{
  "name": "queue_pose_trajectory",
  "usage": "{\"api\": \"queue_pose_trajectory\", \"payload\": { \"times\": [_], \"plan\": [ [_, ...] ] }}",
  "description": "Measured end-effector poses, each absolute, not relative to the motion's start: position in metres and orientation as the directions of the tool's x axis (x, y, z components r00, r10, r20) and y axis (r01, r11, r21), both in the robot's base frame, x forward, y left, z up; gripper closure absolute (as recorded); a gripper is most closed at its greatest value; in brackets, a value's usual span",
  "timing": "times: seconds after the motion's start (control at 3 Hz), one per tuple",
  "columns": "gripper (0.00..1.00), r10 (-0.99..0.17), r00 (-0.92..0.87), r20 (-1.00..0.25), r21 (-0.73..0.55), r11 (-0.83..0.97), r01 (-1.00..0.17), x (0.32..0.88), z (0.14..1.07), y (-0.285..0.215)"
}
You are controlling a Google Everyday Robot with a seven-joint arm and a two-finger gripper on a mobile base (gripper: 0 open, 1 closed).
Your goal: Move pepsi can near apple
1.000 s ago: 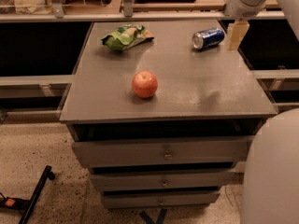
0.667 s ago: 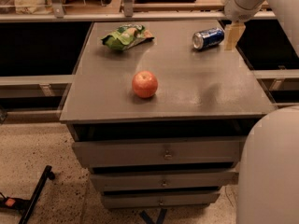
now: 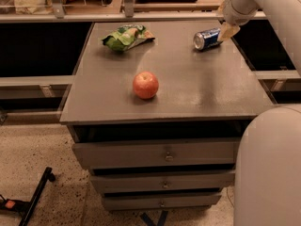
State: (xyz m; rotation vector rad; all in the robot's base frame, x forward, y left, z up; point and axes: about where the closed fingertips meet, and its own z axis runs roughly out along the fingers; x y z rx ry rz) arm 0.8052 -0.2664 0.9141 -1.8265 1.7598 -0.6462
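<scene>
The pepsi can (image 3: 207, 38) is blue with a silver end and lies on its side at the back right of the grey cabinet top (image 3: 197, 88). The apple (image 3: 145, 84) is red-orange and sits near the middle of the top, towards the front. My gripper (image 3: 227, 31) hangs from the white arm at the top right, right beside the can's right end. I cannot tell whether it touches the can.
A green snack bag (image 3: 126, 36) lies at the back left of the top. The cabinet has drawers (image 3: 164, 154) below. A shelf rail (image 3: 141, 17) runs behind the cabinet. My white body (image 3: 270, 168) fills the lower right. A black rod (image 3: 35, 194) lies on the floor.
The gripper has moved down and closer to the can's right end. The can, apple and bag have not moved.
</scene>
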Motion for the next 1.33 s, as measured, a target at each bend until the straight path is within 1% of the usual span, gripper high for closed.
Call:
{"api": "queue_pose_trajectory", "payload": {
  "times": [0.33,1.0,1.33],
  "plan": [
    [0.45,-0.995,0.087,-0.038,-0.666,-0.04,-0.745,0.81,0.906,-0.263],
    [0.47,-0.973,0.21,-0.093,-0.68,-0.092,-0.728,0.813,0.891,-0.256],
    [0.45,-0.963,0.241,-0.118,-0.679,-0.099,-0.728,0.815,0.883,-0.254]
  ]
}}
